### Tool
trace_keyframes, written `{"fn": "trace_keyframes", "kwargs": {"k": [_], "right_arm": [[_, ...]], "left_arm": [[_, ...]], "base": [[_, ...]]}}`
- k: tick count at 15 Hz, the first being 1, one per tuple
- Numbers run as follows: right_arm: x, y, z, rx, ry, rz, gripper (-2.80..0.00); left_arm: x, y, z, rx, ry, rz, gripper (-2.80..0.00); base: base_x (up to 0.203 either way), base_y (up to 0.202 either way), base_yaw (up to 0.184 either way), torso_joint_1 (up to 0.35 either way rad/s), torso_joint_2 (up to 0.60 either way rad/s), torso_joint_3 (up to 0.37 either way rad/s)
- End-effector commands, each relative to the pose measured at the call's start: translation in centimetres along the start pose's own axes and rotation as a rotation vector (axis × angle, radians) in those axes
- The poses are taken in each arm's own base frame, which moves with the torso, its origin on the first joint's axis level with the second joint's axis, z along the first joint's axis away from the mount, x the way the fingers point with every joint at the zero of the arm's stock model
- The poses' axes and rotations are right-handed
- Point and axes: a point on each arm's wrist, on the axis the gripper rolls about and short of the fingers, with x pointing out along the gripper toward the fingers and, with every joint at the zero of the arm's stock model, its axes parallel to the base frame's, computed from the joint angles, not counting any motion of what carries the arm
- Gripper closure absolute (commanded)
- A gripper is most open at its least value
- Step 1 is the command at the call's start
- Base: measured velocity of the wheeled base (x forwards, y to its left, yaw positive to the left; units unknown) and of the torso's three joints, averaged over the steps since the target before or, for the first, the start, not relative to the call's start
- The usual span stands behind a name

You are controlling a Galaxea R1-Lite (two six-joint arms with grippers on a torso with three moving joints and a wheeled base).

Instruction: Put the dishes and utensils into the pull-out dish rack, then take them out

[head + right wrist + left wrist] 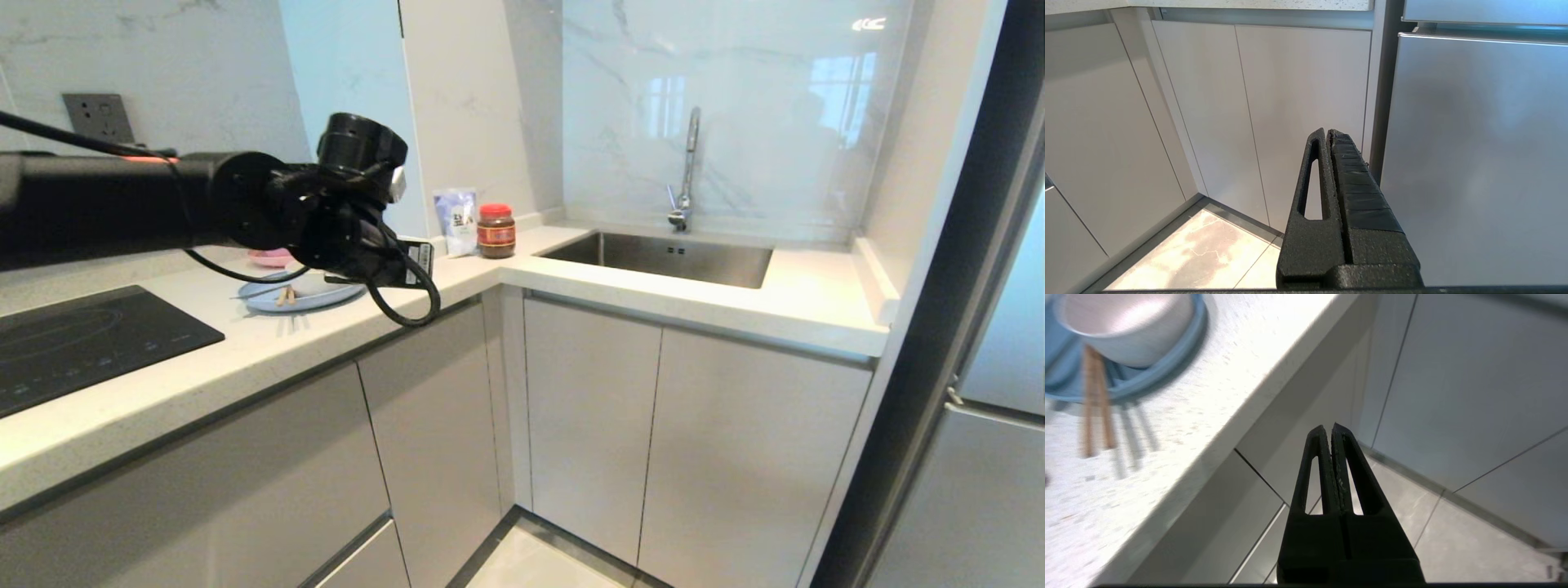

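On the counter lies the pale-blue plate with the wooden chopsticks resting across its rim. In the left wrist view the off-white bowl sits on the plate. The chopsticks and thin grey spoon handles stick out over the plate's edge. My left gripper is shut and empty. It hangs past the counter's front edge, over the cabinet fronts and off to one side of the plate. My right gripper is shut and empty, low before the cabinet doors. The pull-out dish rack is out of view.
A black hob is set in the counter at the left. A pink plate lies behind the blue one. A pouch and a red-lidded jar stand in the corner. The sink with tap is to the right. All cabinet fronts are shut.
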Motion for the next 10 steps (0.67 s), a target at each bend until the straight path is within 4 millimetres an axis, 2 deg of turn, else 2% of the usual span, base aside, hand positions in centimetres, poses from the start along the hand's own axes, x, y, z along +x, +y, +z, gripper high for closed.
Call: {"fn": "trace_keyframes", "kwargs": {"k": [1, 6, 10], "right_arm": [[0.0, 0.0, 0.0, 0.0, -0.003, 0.0, 0.0], [0.0, 0.0, 0.0, 0.0, -0.004, 0.001, 0.0], [0.0, 0.0, 0.0, 0.0, -0.003, 0.0, 0.0]], "left_arm": [[-6.0, 2.3, 1.3, -0.042, -0.106, -0.036, 0.0], [-15.4, 6.5, 0.9, -0.095, -0.266, -0.113, 0.0], [-21.8, 11.7, -1.1, -0.069, -0.396, -0.097, 0.0]], "base": [[0.0, 0.0, 0.0, 0.0, 0.0, 0.0], [0.0, 0.0, 0.0, 0.0, 0.0, 0.0], [0.0, 0.0, 0.0, 0.0, 0.0, 0.0]]}}
